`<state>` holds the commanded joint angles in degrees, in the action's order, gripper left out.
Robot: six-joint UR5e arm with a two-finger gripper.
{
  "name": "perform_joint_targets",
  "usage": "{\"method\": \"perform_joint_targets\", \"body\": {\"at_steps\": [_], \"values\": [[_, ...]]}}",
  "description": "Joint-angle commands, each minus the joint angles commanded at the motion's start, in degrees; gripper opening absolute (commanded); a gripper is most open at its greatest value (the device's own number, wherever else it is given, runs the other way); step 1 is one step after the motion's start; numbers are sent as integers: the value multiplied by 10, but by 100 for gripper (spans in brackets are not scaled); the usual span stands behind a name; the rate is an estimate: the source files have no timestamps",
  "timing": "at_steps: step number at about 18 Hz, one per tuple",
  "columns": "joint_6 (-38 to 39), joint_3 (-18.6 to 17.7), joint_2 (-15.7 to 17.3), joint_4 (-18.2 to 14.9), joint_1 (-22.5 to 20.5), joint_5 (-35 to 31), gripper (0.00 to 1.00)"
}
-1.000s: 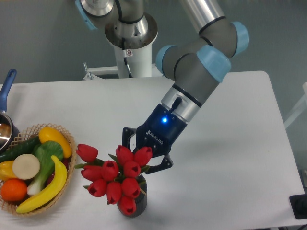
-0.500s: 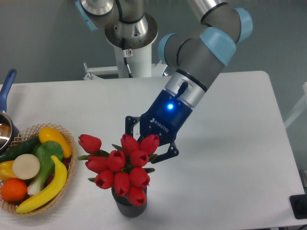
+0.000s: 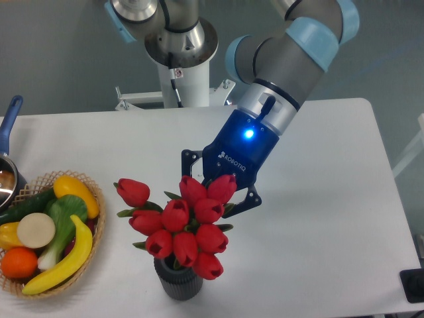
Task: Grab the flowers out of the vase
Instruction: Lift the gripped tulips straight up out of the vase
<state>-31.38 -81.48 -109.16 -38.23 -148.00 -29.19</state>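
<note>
Gripper (image 3: 215,195) is positioned directly behind the top of the flowers (image 3: 183,225), with its fingers hidden by the red buds, so whether they are clamped on the stems cannot be told. Blue status light is seen lit on the dark blue gripper body. Flowers are seen bunched just above the vase (image 3: 177,278), lowest buds overlapping the vase mouth; whether the stems are inside it is hidden. One bud is splayed out to the upper left of the bunch. Vase is stood upright near the front edge of the white table (image 3: 331,199). Wicker basket (image 3: 93,248) with a banana, an orange and other produce is placed at the left edge, well apart from the vase. Pot with a blue handle (image 3: 9,129) is cropped at far left
</note>
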Motion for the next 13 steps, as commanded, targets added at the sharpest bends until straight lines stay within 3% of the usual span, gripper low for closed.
{"method": "perform_joint_targets", "body": {"at_steps": [8,13], "values": [[-26,5,20,1,-47,5,14],[-95,-11,34,0,-69,-101,13]]}}
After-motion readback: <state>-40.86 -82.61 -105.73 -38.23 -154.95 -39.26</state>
